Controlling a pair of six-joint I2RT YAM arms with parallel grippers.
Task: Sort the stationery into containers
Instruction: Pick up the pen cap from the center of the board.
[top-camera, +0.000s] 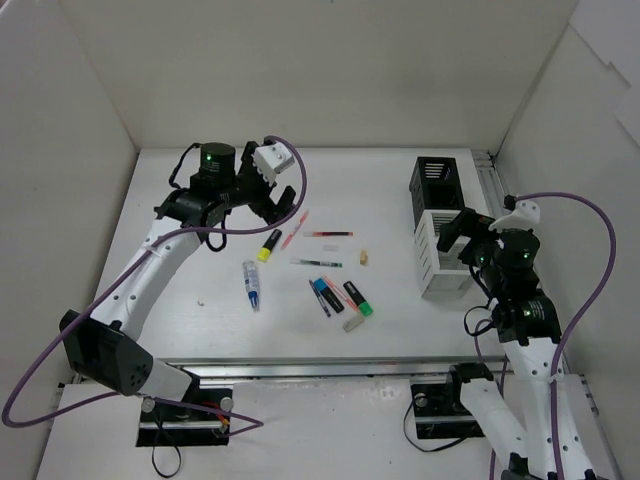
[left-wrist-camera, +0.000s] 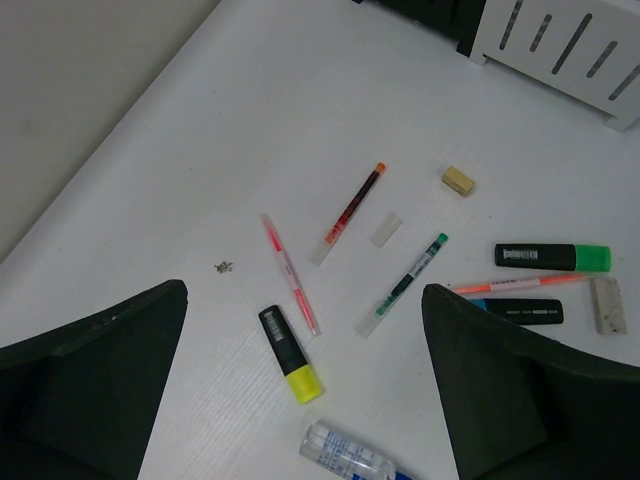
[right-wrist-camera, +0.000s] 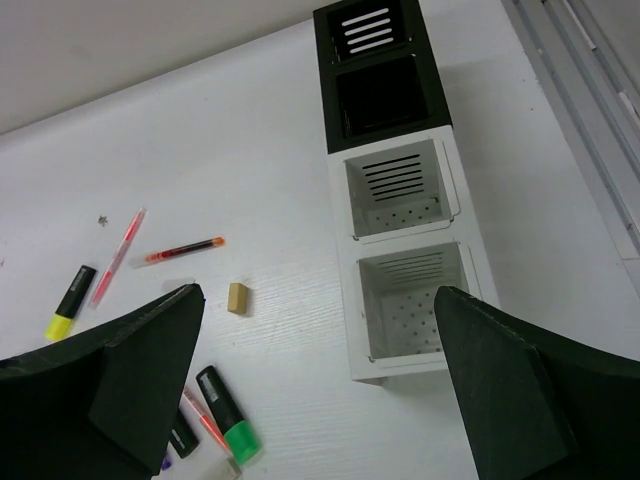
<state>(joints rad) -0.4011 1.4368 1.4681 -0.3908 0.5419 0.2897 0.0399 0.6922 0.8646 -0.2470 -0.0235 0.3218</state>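
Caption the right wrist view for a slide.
Open right gripper above white slatted organiser box joined to black slatted box.

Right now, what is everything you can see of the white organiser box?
The white organiser box looks like plastic. It is a long, open-topped container standing upright, split into two square compartments with slatted walls and floors dotted with small holes. Both compartments look empty. It stands on the table, on the right side, with its far end butted against the black box. Nothing else touches it.
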